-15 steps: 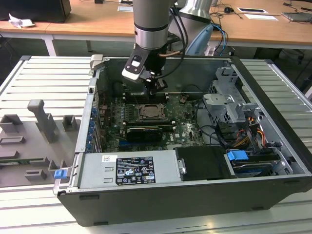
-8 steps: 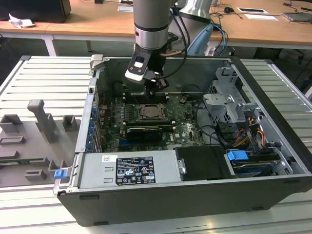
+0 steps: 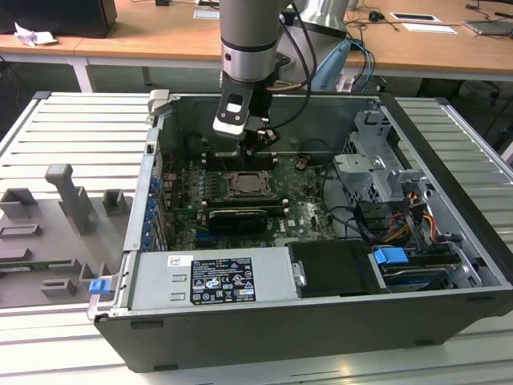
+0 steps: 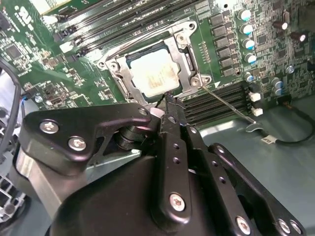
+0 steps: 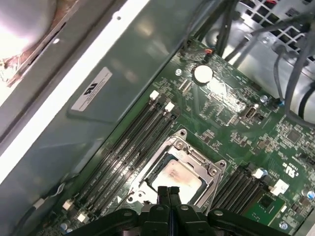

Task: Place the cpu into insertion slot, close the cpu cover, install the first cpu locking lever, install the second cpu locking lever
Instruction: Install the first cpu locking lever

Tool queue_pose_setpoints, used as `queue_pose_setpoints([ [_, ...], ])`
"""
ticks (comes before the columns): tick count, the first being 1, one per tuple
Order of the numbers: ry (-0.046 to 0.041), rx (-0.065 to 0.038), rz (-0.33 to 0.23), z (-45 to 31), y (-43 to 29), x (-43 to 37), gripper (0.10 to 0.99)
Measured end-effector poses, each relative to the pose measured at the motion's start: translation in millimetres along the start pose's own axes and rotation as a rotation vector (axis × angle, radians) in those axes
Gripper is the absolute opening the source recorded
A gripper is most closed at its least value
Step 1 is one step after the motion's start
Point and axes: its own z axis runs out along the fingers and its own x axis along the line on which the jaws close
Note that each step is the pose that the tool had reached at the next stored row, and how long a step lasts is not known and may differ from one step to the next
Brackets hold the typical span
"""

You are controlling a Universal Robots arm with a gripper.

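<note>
Second wrist view showed the hand (image 4: 170, 102) with its tips closed together, holding nothing, poised at the near edge of the cpu cover (image 4: 179, 51); the cover lay flat over the cpu (image 4: 155, 73), seated in the insertion slot (image 4: 132, 59) just ahead

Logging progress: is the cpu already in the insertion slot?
Yes, in the second wrist view the cpu lies flat inside the insertion slot, framed by the cpu cover.
</note>
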Motion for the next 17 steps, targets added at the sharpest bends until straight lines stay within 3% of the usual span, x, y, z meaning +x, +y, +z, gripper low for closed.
queue_pose_setpoints([
  [17, 0.0131, 0.004, -0.182, 0.0, 0.0, 0.0, 0.106],
])
